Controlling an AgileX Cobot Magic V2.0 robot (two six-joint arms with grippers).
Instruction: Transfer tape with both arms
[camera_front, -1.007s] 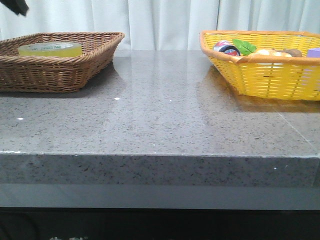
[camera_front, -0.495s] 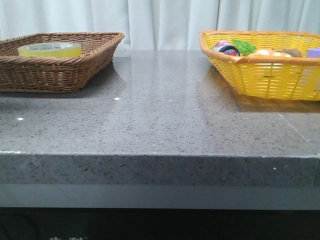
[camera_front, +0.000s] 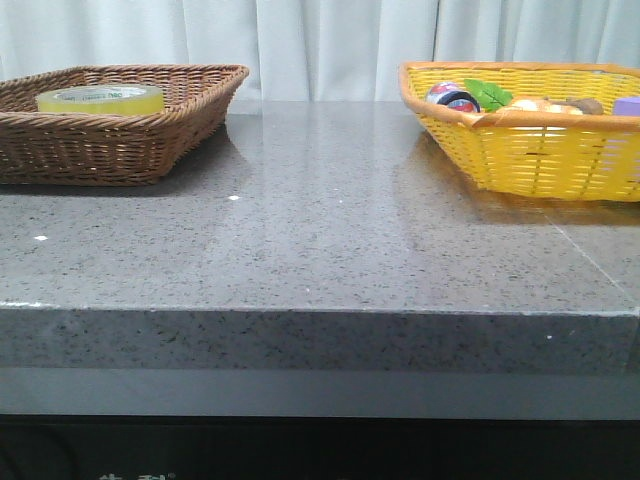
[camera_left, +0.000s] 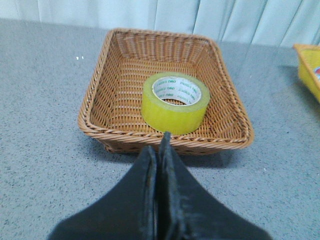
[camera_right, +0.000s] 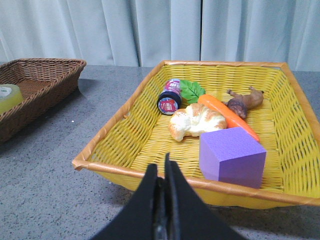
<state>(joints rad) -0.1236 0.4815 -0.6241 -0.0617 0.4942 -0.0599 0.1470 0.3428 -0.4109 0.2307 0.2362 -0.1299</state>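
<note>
The yellow tape roll (camera_front: 100, 98) lies flat in the brown wicker basket (camera_front: 190, 115) at the table's left. In the left wrist view the tape (camera_left: 175, 102) sits in the brown basket (camera_left: 115, 135), just beyond my left gripper (camera_left: 160, 142), which is shut and empty, back from the basket's near rim. My right gripper (camera_right: 162, 167) is shut and empty, in front of the yellow basket's (camera_right: 130, 172) near rim. An edge of the tape (camera_right: 9, 97) shows in the right wrist view. Neither arm shows in the front view.
The yellow basket (camera_front: 520, 150) at the table's right holds a purple block (camera_right: 231, 156), a carrot (camera_right: 227, 115), a bread roll (camera_right: 196, 120), a small dark-rimmed tin (camera_right: 169, 101), a green leaf (camera_right: 191, 90) and a brown piece (camera_right: 245, 99). Grey stone tabletop (camera_front: 330, 220) lies between the baskets. White curtain behind.
A dark arm fragment at the top left of the front view a few seconds ago has gone out of view. The tape and baskets have not moved.
</note>
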